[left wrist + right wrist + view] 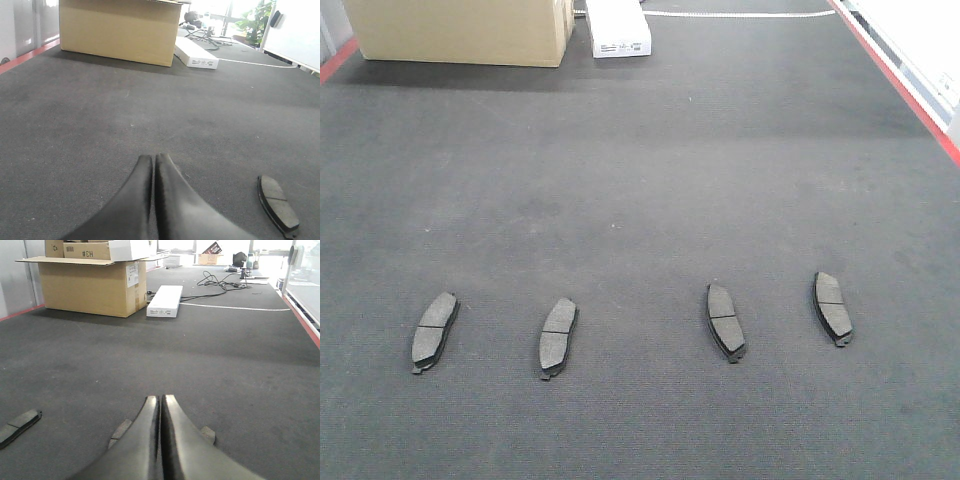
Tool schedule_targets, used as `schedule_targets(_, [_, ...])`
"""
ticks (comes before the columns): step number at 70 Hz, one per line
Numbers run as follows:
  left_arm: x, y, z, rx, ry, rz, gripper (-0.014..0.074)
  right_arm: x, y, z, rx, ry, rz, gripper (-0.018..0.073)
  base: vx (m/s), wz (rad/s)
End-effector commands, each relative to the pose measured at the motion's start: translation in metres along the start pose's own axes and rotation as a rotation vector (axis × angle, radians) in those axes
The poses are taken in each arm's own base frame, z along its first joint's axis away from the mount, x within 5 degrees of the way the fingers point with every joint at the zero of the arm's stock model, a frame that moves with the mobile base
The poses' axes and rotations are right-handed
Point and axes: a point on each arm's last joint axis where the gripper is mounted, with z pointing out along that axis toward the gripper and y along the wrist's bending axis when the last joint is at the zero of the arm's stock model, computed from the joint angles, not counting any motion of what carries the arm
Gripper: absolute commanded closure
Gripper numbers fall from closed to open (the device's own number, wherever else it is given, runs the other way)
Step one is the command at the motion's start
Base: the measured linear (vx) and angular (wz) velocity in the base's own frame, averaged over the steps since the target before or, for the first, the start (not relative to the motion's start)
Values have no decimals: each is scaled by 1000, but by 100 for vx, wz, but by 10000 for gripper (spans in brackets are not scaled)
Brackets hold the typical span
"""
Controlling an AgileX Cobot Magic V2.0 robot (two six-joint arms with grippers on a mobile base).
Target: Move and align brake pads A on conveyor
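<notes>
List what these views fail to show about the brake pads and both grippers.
- Right wrist view: the closed right gripper covers parts of two brake pads; only a part of each shows.
- Right wrist view: another pad is cut off by the left edge.
- Left wrist view: the closed left gripper sees just one pad.
- Front view: neither gripper appears; the cardboard box is cropped by the top edge.

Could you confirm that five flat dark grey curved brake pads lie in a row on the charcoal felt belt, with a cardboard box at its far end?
Not quite: the exterior front-facing view shows four flat dark grey curved brake pads, not five. They do lie in a row on the charcoal felt belt, with the cardboard box at its far end.
</notes>
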Motion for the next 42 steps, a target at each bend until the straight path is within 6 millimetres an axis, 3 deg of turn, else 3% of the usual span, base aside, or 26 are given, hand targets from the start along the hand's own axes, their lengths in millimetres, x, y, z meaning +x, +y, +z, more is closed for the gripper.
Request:
schedule_targets(1, [1,-1,0,21,-66,-13,603,-14,0,-2,-5,-85,-23,569,0,0])
schedule_targets(12, [1,-1,0,21,-66,-13,602,-14,0,-2,6,-85,-27,569,0,0])
schedule_targets(28, [1,-1,0,21,-66,-13,602,-12,-6,-2,202,-67,-6,569,0,0])
schedule_targets(42, [1,-1,0,21,-66,-13,602,23,-9,8,278,-102,-57,569,0,0])
